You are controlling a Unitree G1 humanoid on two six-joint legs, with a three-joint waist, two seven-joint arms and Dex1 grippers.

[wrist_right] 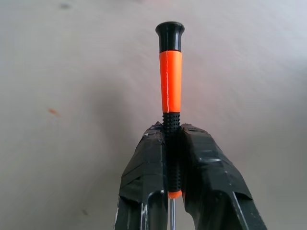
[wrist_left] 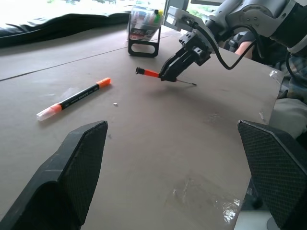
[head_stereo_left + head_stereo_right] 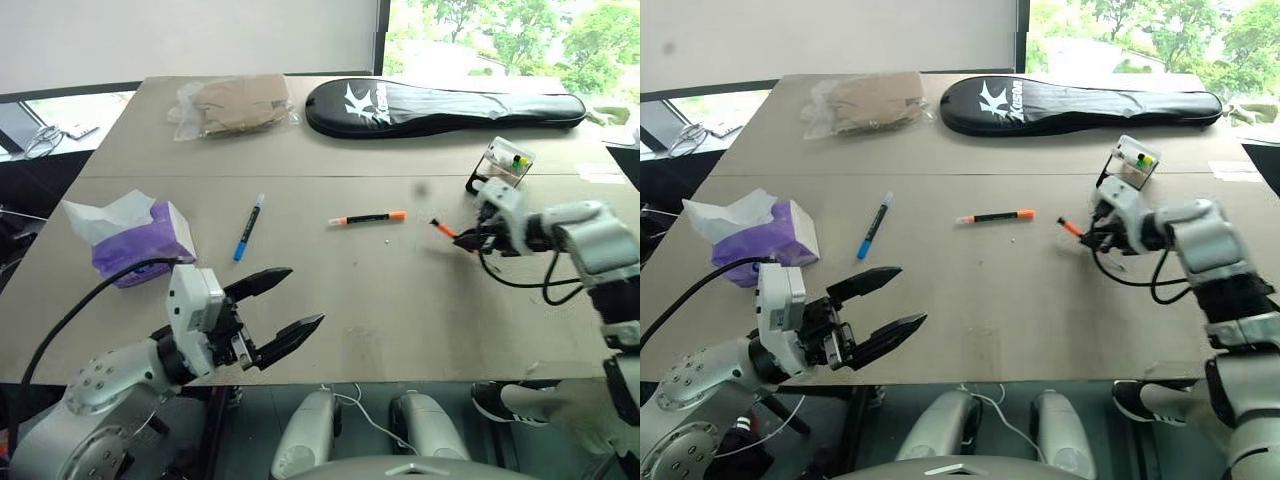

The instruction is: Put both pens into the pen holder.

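My right gripper is shut on the orange-and-black screwdriver, pinching its black ribbed part. The orange end with its black cap sticks out past the fingertips, and the thin metal tip reaches down close to the tabletop. The pen holder, a clear cup on a black frame, stands just beyond this gripper. A pen, slim with orange ends, lies flat mid-table to the left of my right gripper. My left gripper hangs open and empty over the near table edge.
A blue pen lies left of centre. A purple tissue pack sits at the near left. At the far side lie a black racket bag and a brown parcel in clear plastic.
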